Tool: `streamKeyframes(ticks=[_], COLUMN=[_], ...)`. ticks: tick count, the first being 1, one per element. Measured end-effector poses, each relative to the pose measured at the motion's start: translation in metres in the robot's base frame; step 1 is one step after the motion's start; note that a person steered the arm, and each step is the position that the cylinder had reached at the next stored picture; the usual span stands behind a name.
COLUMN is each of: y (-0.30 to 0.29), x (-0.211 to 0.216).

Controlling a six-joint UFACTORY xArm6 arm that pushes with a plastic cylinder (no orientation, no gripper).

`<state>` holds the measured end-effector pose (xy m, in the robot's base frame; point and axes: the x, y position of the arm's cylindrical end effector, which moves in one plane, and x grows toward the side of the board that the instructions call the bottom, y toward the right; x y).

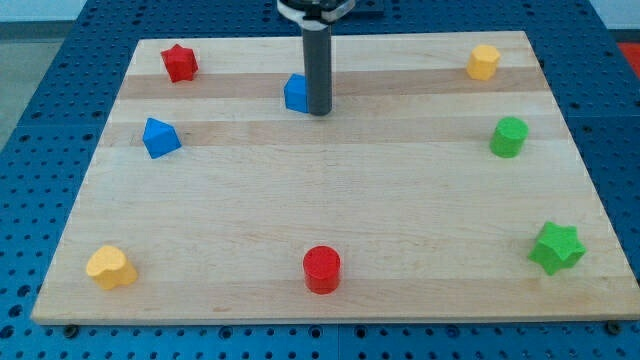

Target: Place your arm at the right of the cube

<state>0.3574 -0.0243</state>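
Observation:
A blue cube (pixel 295 93) sits on the wooden board (pixel 330 200) near the view's top, a little left of centre. My tip (pixel 319 111) stands right next to the cube, on its right side; the dark rod hides the cube's right edge. Whether tip and cube touch cannot be told.
A red star (pixel 180 62) is at the top left and a second blue block (pixel 160 137) at the left. A yellow block (pixel 483 61) and green cylinder (pixel 508 137) are at the right, a green star (pixel 556 247) lower right. A red cylinder (pixel 322 269) and yellow heart (pixel 110 267) lie along the bottom.

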Motion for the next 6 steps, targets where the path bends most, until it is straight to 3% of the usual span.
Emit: streamKeyframes(ticks=[2,3,4,6], y=[-0.004,0.022,0.044,0.02], x=[0.026,0.04,0.013,-0.091])
